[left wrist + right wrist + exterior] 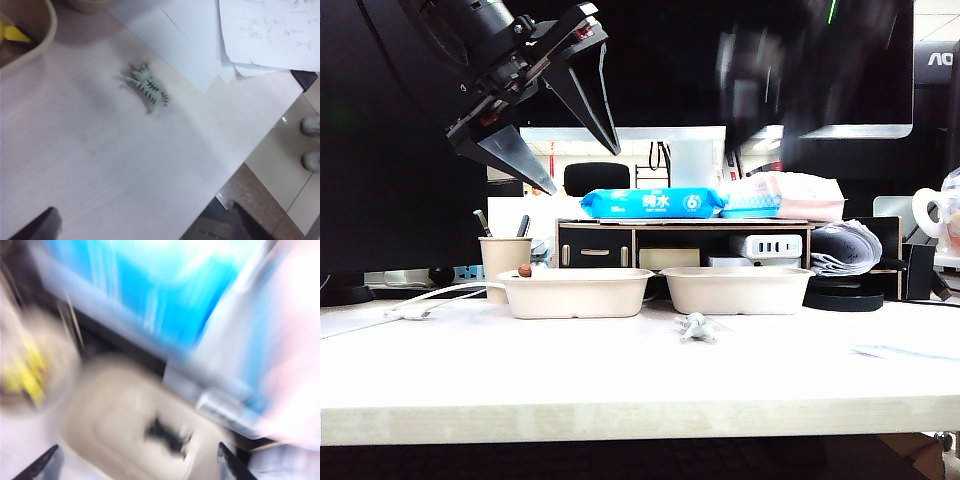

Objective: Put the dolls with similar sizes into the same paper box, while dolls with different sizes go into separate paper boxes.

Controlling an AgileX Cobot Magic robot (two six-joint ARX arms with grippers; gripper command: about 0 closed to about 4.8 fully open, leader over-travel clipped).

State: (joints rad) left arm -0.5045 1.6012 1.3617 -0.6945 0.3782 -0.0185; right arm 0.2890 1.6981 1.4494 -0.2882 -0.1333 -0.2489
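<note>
A tiny whitish-grey striped doll (697,327) (147,87) lies on the table in front of the right paper box (740,290). The left paper box (575,293) (42,30) holds a yellow doll (12,34). High over the left box, my left gripper (583,170) (140,235) hangs open and empty, with the striped doll well ahead of its fingers (37,227). My right gripper (760,75) (135,472) is a blur above the right box (115,420). It is open and empty, and a black doll (167,435) lies inside that box. A yellow blur (25,370) shows in the other box.
A beige pen cup (505,262) stands behind the left box. A desk shelf (685,245) carries a blue wipes pack (655,203) (165,285). A white cable (425,303) lies at the left. Loose papers (270,35) sit near the table's edge (240,165).
</note>
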